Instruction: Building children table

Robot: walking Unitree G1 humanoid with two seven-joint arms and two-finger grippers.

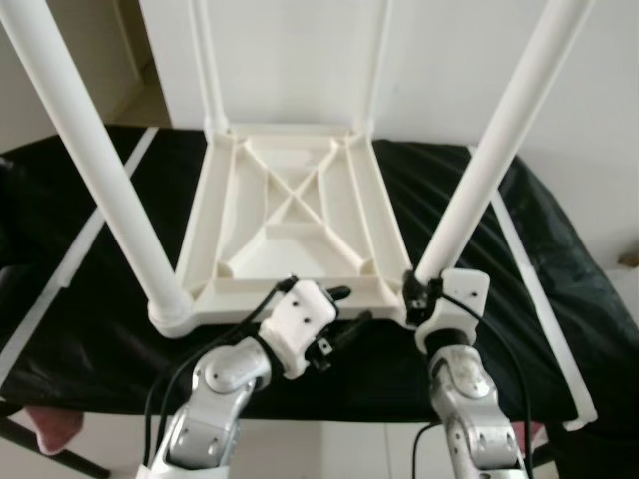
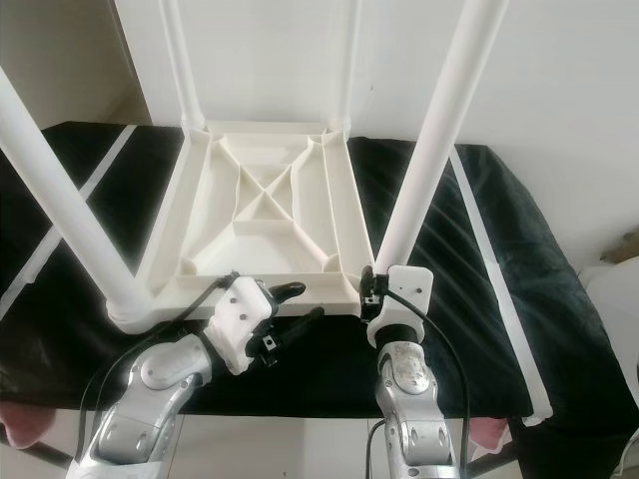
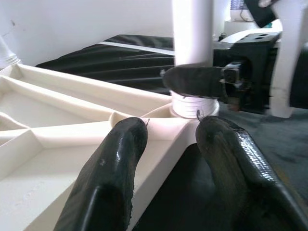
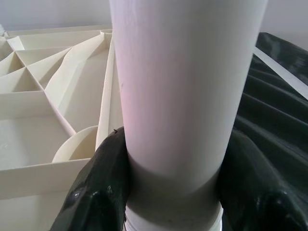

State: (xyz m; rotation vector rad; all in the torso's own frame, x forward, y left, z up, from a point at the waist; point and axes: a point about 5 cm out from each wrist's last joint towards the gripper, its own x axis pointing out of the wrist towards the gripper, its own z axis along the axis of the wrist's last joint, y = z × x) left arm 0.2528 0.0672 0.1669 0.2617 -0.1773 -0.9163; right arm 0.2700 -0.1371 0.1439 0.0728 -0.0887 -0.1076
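A cream children's table top lies upside down on the black cover, ribs facing up. Four white legs stand in its corners: the near-left leg, the near-right leg and two thin-looking far legs. My right gripper is shut on the near-right leg just above its socket, one finger on each side. My left gripper is open at the top's near edge. Its fingers point toward that same corner and hold nothing.
The black cover has white stripes along both sides and ends close to my arms. A white wall rises right behind the far legs. A pink object lies low at the left.
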